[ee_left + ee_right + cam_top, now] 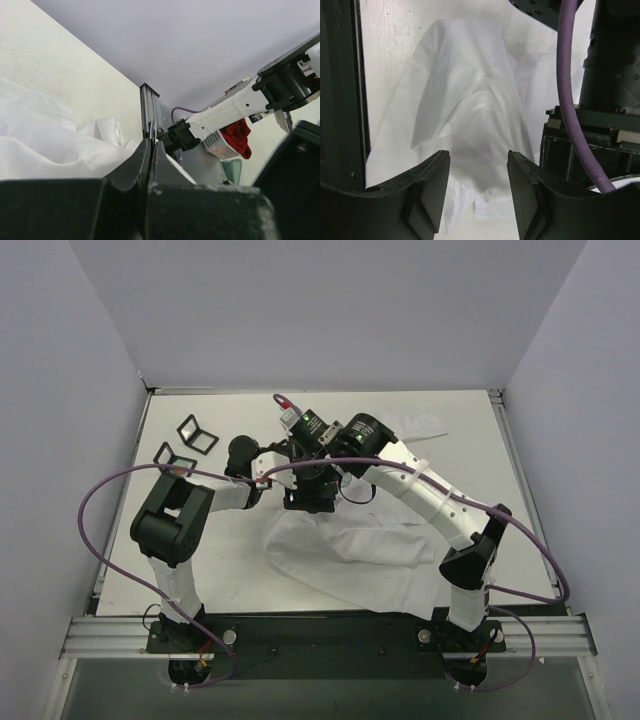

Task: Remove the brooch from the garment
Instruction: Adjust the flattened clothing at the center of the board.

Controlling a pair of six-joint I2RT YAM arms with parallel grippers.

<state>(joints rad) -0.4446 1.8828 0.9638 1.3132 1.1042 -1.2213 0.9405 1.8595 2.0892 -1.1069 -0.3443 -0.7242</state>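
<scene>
The garment (350, 555) is a white thin shirt spread over the middle and right of the table, with another part at the back (412, 425). My left gripper (298, 498) (150, 143) is shut, and a fold of the garment (60, 150) runs up to its fingertips. In the right wrist view that fold of the garment (470, 100) stands raised like a tent. My right gripper (312, 472) (478, 155) is open, its fingers level with the fold's lower edge and not touching it. The brooch is hidden.
Two small black square frames (197, 432) (174, 455) lie at the back left of the table. Purple cables (110, 490) (570, 100) loop round both arms, and the left arm's black body (610, 80) is close on the right. A red cloth (238, 137) shows beyond the right arm.
</scene>
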